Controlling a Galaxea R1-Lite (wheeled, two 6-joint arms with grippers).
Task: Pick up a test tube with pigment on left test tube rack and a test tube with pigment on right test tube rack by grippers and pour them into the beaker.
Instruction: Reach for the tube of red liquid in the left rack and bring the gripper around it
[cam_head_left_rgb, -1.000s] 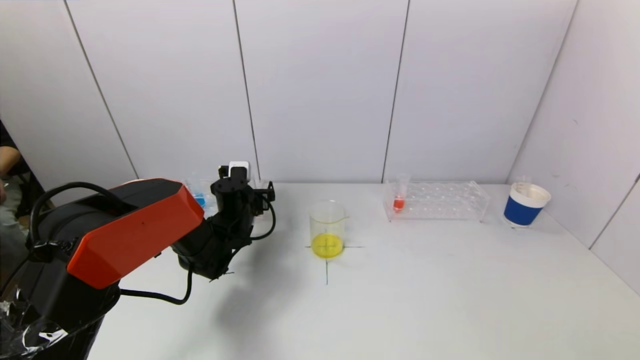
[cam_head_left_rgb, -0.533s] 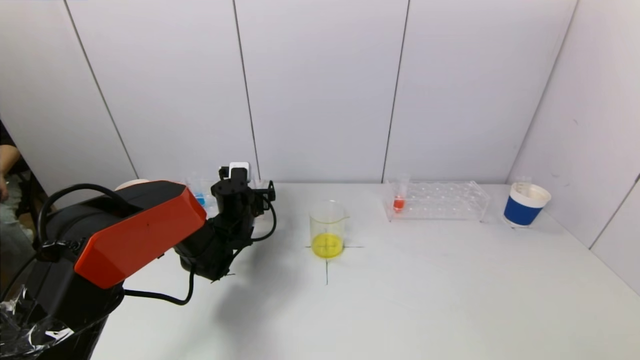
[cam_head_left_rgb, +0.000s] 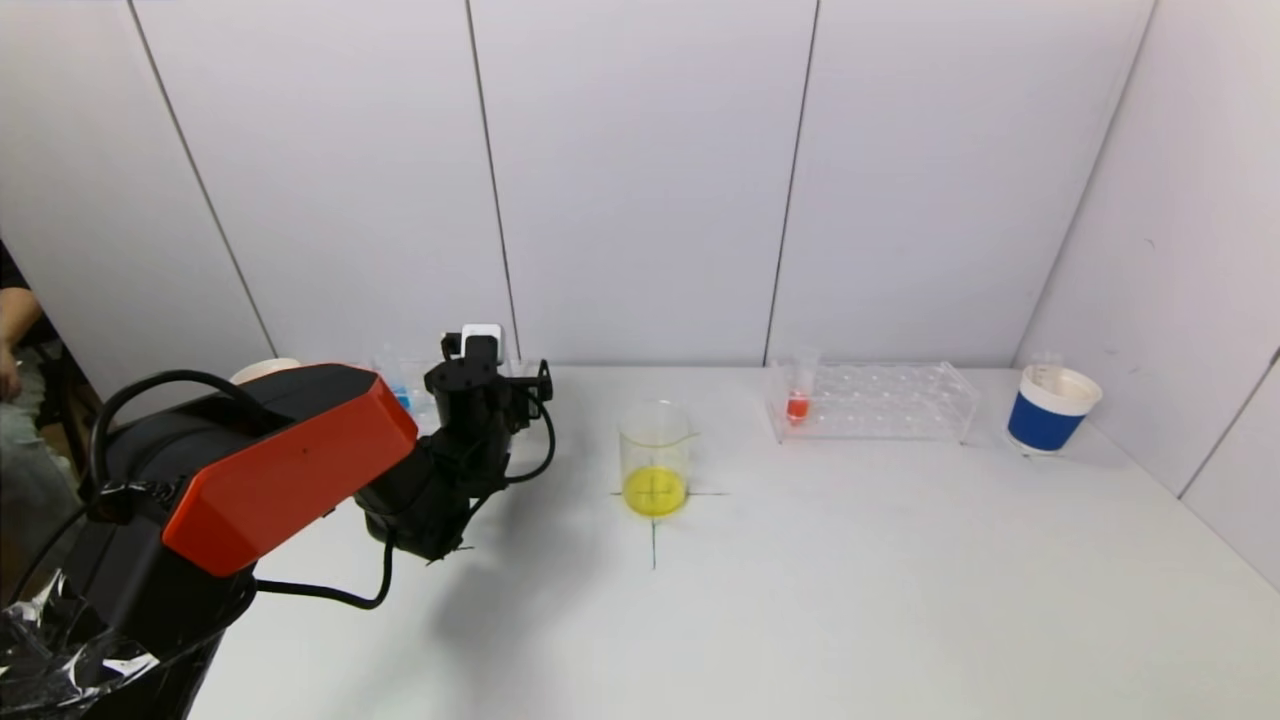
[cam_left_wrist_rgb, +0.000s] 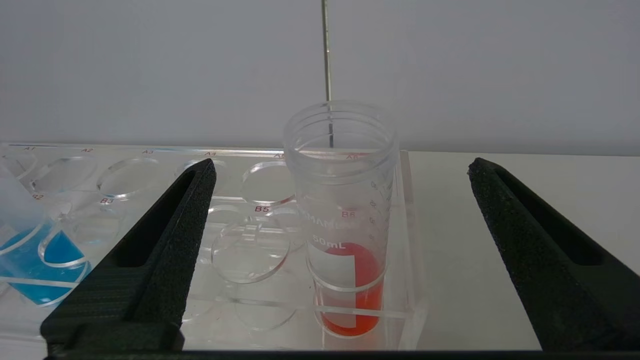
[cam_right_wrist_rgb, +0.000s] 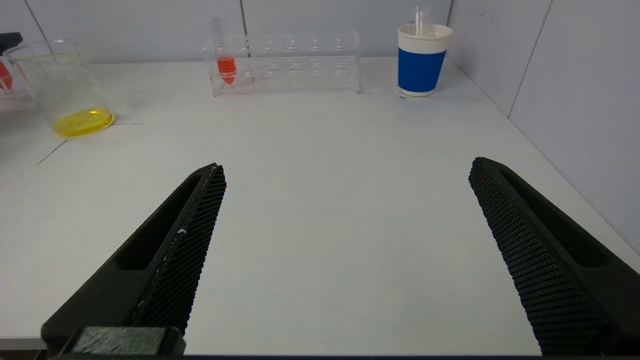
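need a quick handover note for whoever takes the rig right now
Left end effector: open, at the left rack, fingers either side of the red-pigment tube, not gripping.
Right end effector: open, empty, over bare table, out of the head view.
Beaker: mid-table on the cross mark, yellow liquid in the bottom.
Right rack: its red tube seated at the end nearest the beaker.
Done: no tube lifted yet. Left: grasp both tubes, pour both.
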